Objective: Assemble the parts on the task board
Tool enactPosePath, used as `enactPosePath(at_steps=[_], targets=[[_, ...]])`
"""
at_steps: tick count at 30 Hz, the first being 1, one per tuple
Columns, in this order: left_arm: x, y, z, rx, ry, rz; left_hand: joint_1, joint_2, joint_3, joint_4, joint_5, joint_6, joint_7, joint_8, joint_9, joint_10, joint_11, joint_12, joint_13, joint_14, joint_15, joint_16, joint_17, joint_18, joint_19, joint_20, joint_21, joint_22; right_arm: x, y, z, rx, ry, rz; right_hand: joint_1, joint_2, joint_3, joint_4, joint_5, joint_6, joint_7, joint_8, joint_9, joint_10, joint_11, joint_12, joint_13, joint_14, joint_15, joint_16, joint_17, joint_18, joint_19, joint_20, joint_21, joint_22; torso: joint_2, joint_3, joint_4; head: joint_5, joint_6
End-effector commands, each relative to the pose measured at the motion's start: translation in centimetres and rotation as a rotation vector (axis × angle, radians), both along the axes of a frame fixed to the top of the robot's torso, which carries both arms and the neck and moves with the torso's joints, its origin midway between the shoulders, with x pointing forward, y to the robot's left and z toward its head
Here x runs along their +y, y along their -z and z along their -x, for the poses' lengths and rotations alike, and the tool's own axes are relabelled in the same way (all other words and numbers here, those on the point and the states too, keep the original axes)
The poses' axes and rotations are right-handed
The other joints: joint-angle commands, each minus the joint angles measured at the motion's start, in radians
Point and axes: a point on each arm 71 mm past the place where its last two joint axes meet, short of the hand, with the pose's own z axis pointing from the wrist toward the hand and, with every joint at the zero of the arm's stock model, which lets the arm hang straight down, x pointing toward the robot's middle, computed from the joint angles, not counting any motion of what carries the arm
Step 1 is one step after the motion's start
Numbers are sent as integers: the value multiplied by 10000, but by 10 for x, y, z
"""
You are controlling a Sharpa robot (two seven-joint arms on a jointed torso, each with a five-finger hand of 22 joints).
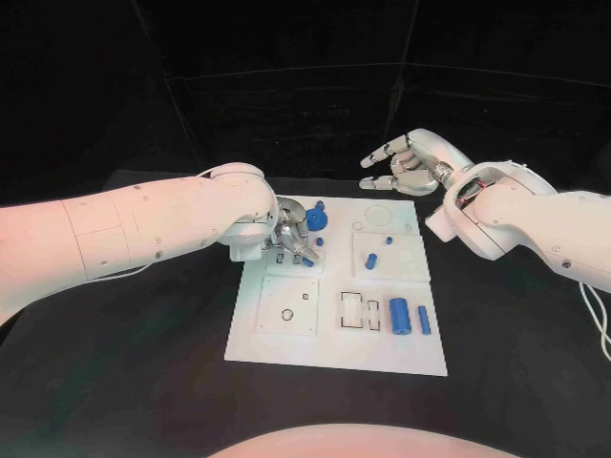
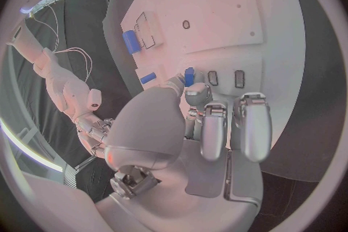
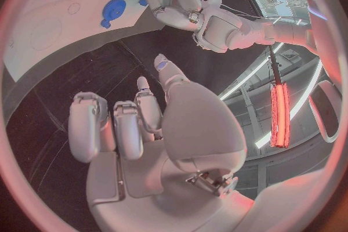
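The white task board lies mid-table. My left hand is low over its far left corner and pinches a small blue peg at its fingertips, close to the board's surface. A blue round disc sits right beside that hand. Two small blue parts lie on the far right panel. A thick blue cylinder and a thin blue pin lie on the near right panel. My right hand hovers past the board's far right corner, fingers loosely spread and holding nothing.
Rectangular slots and a small round hole are cut into the board's near panels. Black table surrounds the board on all sides. In the right wrist view the board's far edge lies ahead of the fingers.
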Motion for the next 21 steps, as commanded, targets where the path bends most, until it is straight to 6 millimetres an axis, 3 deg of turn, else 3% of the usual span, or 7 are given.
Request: enactPosePath(at_steps=[1, 6, 10, 14, 21], targets=[[1, -3, 1, 38, -812, 1090, -434, -435, 2520, -1535, -32, 4, -3, 197, 138, 125, 4, 45, 52, 1038, 18, 31, 2634, -166, 133, 9, 30, 543, 0, -1, 0, 65, -62, -9, 14, 58, -48, -11, 42, -64, -19, 34, -15, -67, 3, -51, 180, 906, -67, -39, 2080, 201, -96, 0, -57, -9, 7, 2, 19, -6, 7], [9, -6, 4, -369, -1361, 1727, -1053, -864, 3710, -1845, 77, 3, -38, 424, 394, 259, -14, 132, 124, 1038, -23, 31, 2634, -180, 157, 14, 54, 604, -2, 0, -1, 76, -6, 3, 14, 58, -48, -11, 42, -64, -19, 34, -15, -67, 3, -51, 180, 906, -67, -39, 2080, 201, -96, 0, -57, -9, 9, 9, 1, 16, 5], [15, -8, 7, -695, -1684, 2072, -1170, -960, 3987, -1983, 91, -9, -66, 493, 472, 262, -21, 102, 86, 1038, -28, 31, 2634, -183, 168, 6, 65, 630, -4, 0, -2, 92, 25, 20, 22, 56, -52, -17, 43, -68, -19, 35, -16, -76, 3, -64, 168, 903, -67, -47, 2069, 203, -100, -1, -63, -20, 10, -1, 19, 1, -10], [23, -8, 11, -1151, -1932, 2252, -1219, -980, 4093, -2025, 92, -15, -68, 526, 507, 259, -23, 75, 52, 1038, -29, 31, 2634, -181, 165, 3, 59, 623, -5, 0, -2, 105, 49, 36, 22, 56, -52, -17, 43, -68, -19, 35, -16, -76, 3, -64, 168, 903, -67, -47, 2069, 203, -100, -1, -63, -20, 5, 24, 30, 33, -40], [41, 1, 19, -2038, -2315, 2197, -1275, -1040, 4223, -2088, 88, -21, -74, 577, 557, 279, -30, 79, 46, 1038, -32, 31, 2634, -190, 185, -2, 82, 666, -9, 1, -3, 111, 91, 68, 26, 52, -57, -22, 43, -71, -18, 36, -16, -86, 4, -78, 155, 899, -67, -56, 2055, 206, -107, -1, -71, -34, -7, 9, 41, 9, -67]])
